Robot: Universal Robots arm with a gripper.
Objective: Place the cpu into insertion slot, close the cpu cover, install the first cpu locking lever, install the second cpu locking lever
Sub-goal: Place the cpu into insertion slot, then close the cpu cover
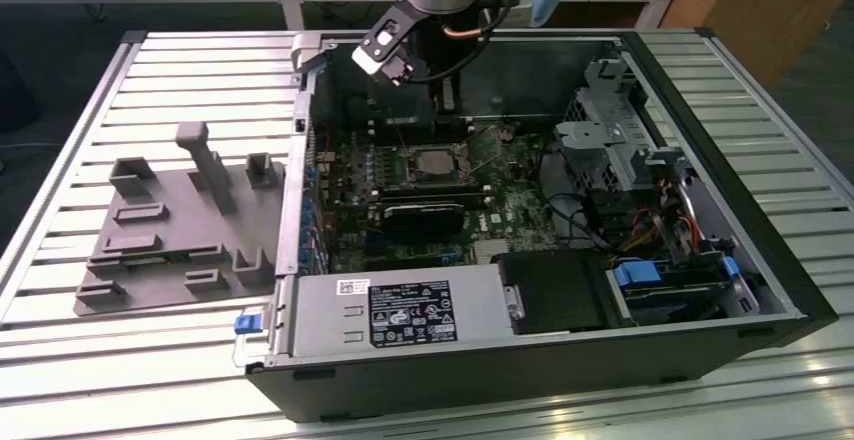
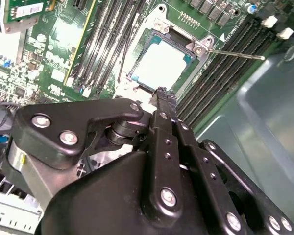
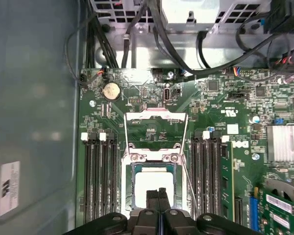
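The cpu (image 3: 154, 185), a pale silver square, lies flat in the insertion slot (image 3: 133, 186) on the green motherboard; it also shows in the second wrist view (image 2: 161, 66) and the exterior view (image 1: 434, 161). The cpu cover (image 3: 156, 115) looks folded back past its hinge, with bare board showing through its window. A thin wire locking lever (image 2: 235, 53) sticks out sideways from the socket corner. My gripper (image 3: 158, 196) is shut with nothing between its fingers. Its tip (image 2: 161, 93) hovers just above the cpu's near edge. In the exterior view the gripper (image 1: 453, 108) reaches down into the open case.
Black memory slots (image 3: 100, 181) flank the socket on both sides. A black card (image 1: 427, 216), the power supply (image 1: 400, 315) and drive cages with cables (image 1: 627, 145) crowd the case. A grey fixture block (image 1: 174, 230) sits on the slatted table at the exterior view's left.
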